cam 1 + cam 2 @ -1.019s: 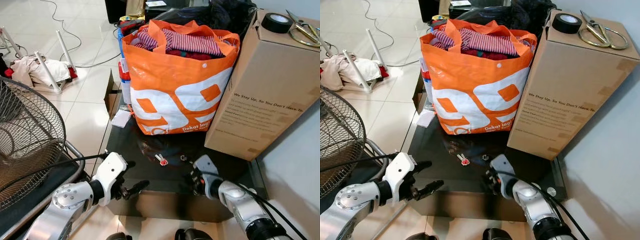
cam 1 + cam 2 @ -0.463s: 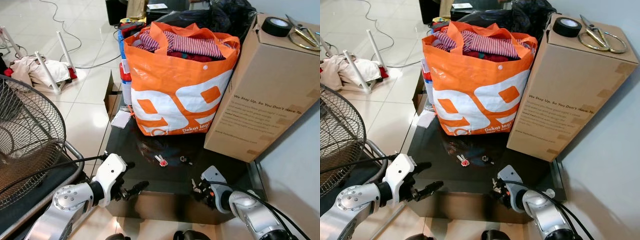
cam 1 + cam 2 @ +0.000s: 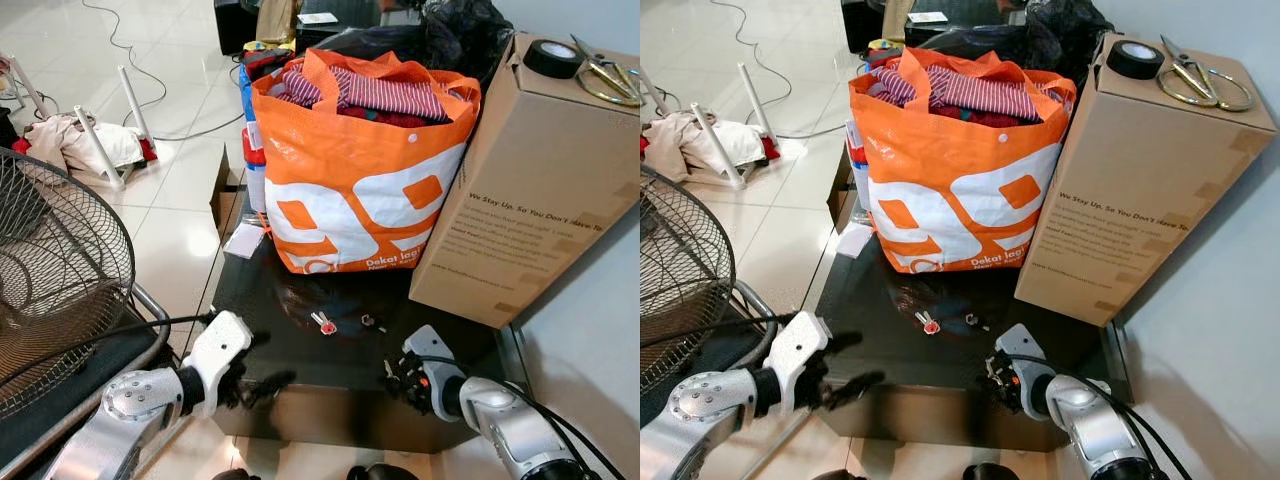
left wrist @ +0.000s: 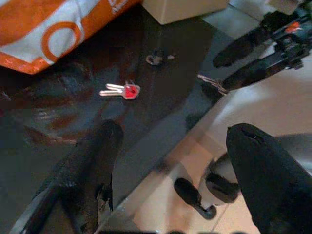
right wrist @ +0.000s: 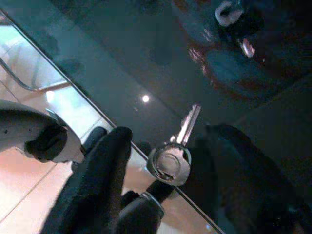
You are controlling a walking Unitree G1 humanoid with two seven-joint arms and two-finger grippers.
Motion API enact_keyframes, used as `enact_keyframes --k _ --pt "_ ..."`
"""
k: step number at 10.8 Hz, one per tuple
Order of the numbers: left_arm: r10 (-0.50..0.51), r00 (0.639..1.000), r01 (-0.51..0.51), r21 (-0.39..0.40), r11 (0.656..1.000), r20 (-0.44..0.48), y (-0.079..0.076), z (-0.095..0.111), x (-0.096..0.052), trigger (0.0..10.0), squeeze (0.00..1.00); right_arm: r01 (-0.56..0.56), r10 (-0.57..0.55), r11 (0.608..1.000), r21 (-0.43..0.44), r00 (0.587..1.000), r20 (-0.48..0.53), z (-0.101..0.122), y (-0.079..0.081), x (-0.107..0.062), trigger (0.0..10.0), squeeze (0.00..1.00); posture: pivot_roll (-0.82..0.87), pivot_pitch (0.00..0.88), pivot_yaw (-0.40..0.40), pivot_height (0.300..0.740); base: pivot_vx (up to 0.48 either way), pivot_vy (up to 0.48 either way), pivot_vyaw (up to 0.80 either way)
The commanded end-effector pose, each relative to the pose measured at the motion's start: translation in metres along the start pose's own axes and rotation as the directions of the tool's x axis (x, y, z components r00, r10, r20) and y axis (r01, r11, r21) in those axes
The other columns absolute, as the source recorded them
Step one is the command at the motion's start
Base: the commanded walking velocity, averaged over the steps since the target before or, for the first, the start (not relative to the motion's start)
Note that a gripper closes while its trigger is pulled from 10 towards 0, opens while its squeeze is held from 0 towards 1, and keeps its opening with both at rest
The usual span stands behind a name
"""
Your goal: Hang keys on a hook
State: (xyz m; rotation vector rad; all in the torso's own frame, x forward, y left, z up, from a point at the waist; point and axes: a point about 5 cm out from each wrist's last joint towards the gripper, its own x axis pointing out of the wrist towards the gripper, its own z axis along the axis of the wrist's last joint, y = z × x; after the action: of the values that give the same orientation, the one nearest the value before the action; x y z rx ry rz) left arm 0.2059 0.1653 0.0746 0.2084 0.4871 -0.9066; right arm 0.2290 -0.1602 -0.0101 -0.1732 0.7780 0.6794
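Glass, dark and glossy, forms the low black table (image 3: 262,290) in the left eye view, carrying a stuffed orange-and-white shopping bag (image 3: 355,190) beside a tall brown cardboard box (image 3: 545,180); a red-headed silver key (image 3: 323,323) lies just beside a small dark key fob (image 3: 372,322) near the table's front. The right gripper (image 3: 395,372) sits at the front edge, pinching a silver key (image 3: 389,369). The left gripper (image 3: 262,362) hovers off the front left corner, fingers spread and empty. In the left wrist view, both black fingers (image 4: 87,170) stand wide apart over the table edge, the red-headed key (image 4: 120,90) beyond them. In the right wrist view, the silver round-headed key (image 5: 174,152) sits clamped at its head between the fingers (image 5: 97,180), its blade pointing over the glass.
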Motion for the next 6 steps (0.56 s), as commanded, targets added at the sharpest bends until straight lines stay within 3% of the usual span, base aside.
enact_keyframes --k 1,6 --pt "-0.015 1.000 0.015 0.002 1.000 -0.004 0.000 0.001 0.000 10.0 0.00 0.017 -0.018 1.000 -0.023 0.999 -0.027 -0.004 0.000 0.002 10.0 0.00 -0.09 0.043 -0.036 0.740 0.000 0.000 0.00" --pt "-0.021 1.000 0.021 0.010 1.000 -0.004 0.001 0.003 0.002 10.0 0.00 0.094 -0.099 0.994 -0.053 0.990 -0.101 -0.026 -0.008 0.016 10.0 0.00 -0.09 0.038 -0.034 0.740 0.000 0.000 0.00"
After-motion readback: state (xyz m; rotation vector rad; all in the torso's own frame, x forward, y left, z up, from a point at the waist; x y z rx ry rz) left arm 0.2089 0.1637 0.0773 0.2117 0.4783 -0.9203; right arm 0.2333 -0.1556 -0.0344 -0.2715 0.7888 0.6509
